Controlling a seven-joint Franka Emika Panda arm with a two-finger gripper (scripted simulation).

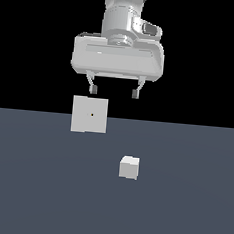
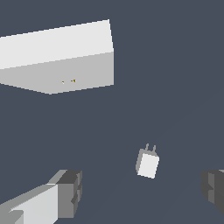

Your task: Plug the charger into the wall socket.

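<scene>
The charger (image 1: 129,168), a small plain pale grey-white cube, sits on the flat dark slate-blue table (image 1: 42,193), toward the exterior view's right and nearer the camera than the wall socket (image 1: 89,114). In the wrist view the charger (image 2: 147,164) shows two short thin prongs sticking out of one face. The wall socket is a flat upright pale grey-white square plate, wider than the cube, with a tiny dark dot at its centre; from the wrist it looks like a thick slab (image 2: 65,57) with small yellowish marks on its shaded face. The two are well apart. The white robot gripper (image 1: 114,91) hangs above the table with its jaws spread open, holding nothing.
</scene>
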